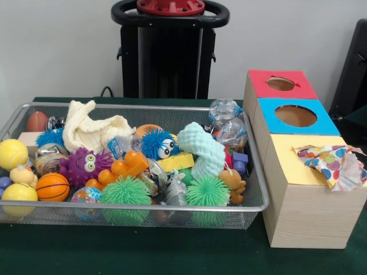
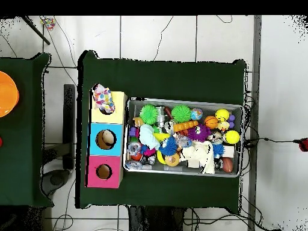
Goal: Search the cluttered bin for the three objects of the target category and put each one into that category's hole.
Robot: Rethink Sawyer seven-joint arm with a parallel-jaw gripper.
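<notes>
No gripper shows in either view, so its grip cannot be told. The wire bin (image 1: 252, 172) sits full of toys on the green table (image 1: 172, 252), beside the wooden box (image 1: 304, 206); a spotted cloth (image 1: 335, 163) lies over its yellow hole.

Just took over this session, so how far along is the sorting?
Done: a polka-dot cloth lies across the yellow hole, possibly one target not yet fully in. In hand: nothing; the gripper shows in neither view. Left: the red hole and blue hole look empty, and the wire bin remains full, including a cream cloth.
</notes>
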